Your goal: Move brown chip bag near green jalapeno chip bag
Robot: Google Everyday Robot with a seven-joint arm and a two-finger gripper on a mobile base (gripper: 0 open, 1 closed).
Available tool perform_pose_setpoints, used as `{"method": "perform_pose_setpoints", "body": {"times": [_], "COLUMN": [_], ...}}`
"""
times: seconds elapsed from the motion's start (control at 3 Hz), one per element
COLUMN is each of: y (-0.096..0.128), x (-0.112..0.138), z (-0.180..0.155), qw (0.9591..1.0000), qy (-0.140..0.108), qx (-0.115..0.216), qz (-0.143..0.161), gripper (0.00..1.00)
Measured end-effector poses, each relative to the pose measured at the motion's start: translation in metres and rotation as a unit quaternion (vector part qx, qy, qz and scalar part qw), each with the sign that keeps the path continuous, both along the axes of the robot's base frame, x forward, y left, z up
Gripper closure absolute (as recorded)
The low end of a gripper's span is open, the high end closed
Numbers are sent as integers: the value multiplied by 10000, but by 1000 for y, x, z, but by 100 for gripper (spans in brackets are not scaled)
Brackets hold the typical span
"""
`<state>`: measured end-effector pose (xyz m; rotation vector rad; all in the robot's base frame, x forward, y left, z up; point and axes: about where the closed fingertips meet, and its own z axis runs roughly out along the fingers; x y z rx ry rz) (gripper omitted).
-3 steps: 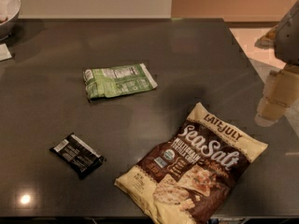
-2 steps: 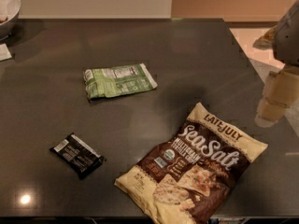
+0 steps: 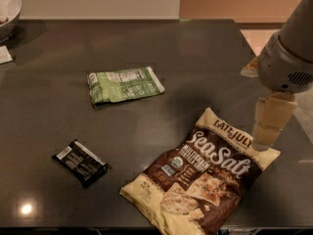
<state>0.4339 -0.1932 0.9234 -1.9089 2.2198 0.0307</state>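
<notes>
The brown chip bag [image 3: 203,177] lies flat on the dark table at the front right, with "Sea Salt" lettering facing up. The green jalapeno chip bag [image 3: 124,84] lies flat at the table's middle, label side up, well to the upper left of the brown bag. My gripper [image 3: 264,140] hangs down from the grey arm [image 3: 288,58] at the right, just above the brown bag's top right corner. It holds nothing that I can see.
A small black wrapper [image 3: 80,163] lies at the front left. A white bowl [image 3: 7,11] stands at the far left corner, with a white paper [image 3: 4,55] below it. The dark table's [image 3: 205,58] right edge runs close behind the arm.
The arm has come down and to the left, bringing the gripper from beside the table's right edge to the brown bag's top right corner. The bags have not moved.
</notes>
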Motion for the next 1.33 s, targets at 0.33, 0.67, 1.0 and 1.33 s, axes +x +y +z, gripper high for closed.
{"method": "perform_pose_setpoints", "body": {"times": [0.33,0.67,1.0,1.33], "y": [9,12,16,19], "x": [-9,-17,-22,-24], "z": [-28,-50,-67,-78], "qw": [9992,9983,9973,9968], "qy": [337,531,675,745], "qx": [-33,-46,-49,-28], "qz": [191,242,288,287], "gripper": [0,0,0,0]}}
